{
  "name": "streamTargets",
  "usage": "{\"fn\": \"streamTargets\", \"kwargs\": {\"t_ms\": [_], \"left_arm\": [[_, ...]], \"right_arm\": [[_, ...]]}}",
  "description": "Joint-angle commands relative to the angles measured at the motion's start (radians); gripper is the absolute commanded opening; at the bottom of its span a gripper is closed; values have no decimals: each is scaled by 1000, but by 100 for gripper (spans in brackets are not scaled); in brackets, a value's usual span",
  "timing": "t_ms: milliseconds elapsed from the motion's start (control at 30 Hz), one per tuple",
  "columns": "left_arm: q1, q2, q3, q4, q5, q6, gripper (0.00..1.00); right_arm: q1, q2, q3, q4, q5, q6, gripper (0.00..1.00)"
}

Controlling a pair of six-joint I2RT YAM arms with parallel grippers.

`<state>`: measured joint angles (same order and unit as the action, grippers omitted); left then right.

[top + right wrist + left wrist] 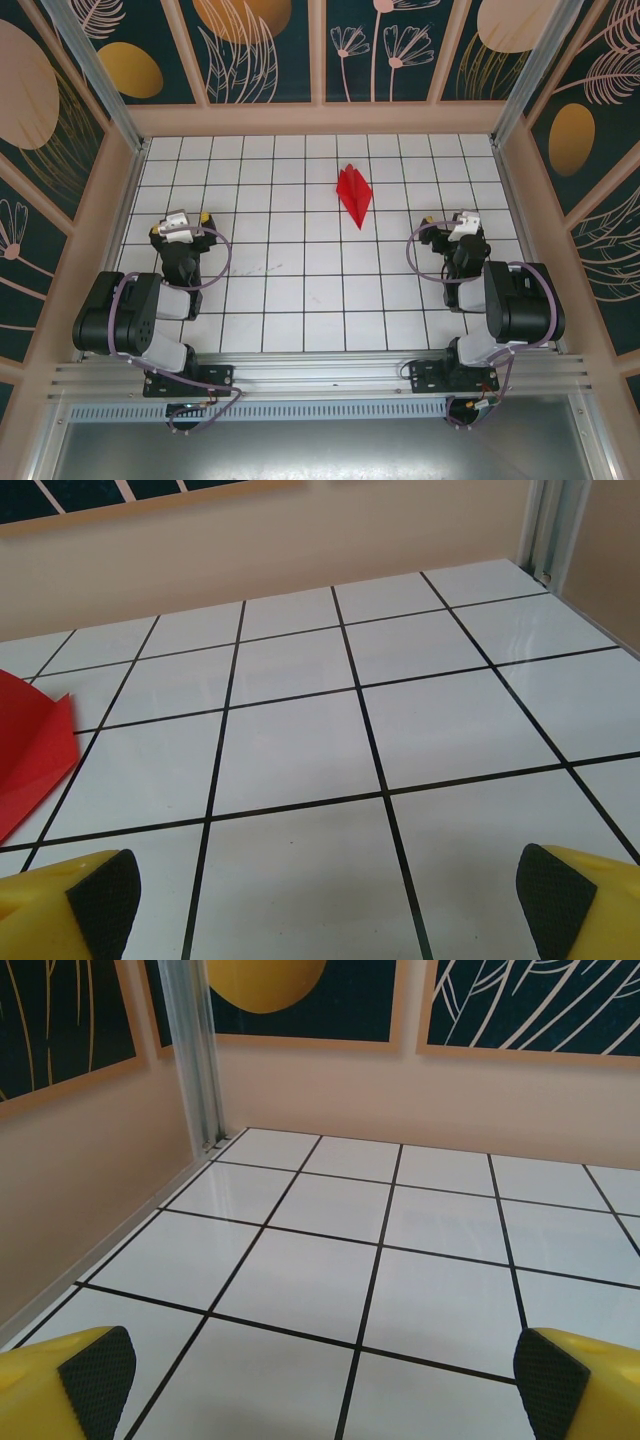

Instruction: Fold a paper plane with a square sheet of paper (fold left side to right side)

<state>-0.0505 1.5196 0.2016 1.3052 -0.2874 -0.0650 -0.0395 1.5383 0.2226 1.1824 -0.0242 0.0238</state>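
The red paper (355, 193) lies folded into a narrow pointed dart shape on the white tiled table, a little right of centre and toward the back. Its edge also shows at the left of the right wrist view as a raised red flap (28, 752). My left gripper (180, 224) rests at the left side of the table, open, nothing between its yellow fingers (70, 1385). On the right side my right gripper (452, 226) is open too, well apart from the paper, with bare tiles between its fingertips (100, 900).
The white grid table (300, 290) is boxed in by beige walls on three sides. An aluminium post (195, 1055) stands at the back left corner, another at the back right (548, 525). Both arm bases sit on the rail at the near edge.
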Motion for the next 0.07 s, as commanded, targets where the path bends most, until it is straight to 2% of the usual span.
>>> {"fn": "streamTargets", "kwargs": {"t_ms": [0,33], "left_arm": [[6,4,12,19,14,-20,99],[6,5,12,19,14,-19,99]], "right_arm": [[3,3,16,54,-7,-11,99],[3,3,14,55,-7,-12,99]]}}
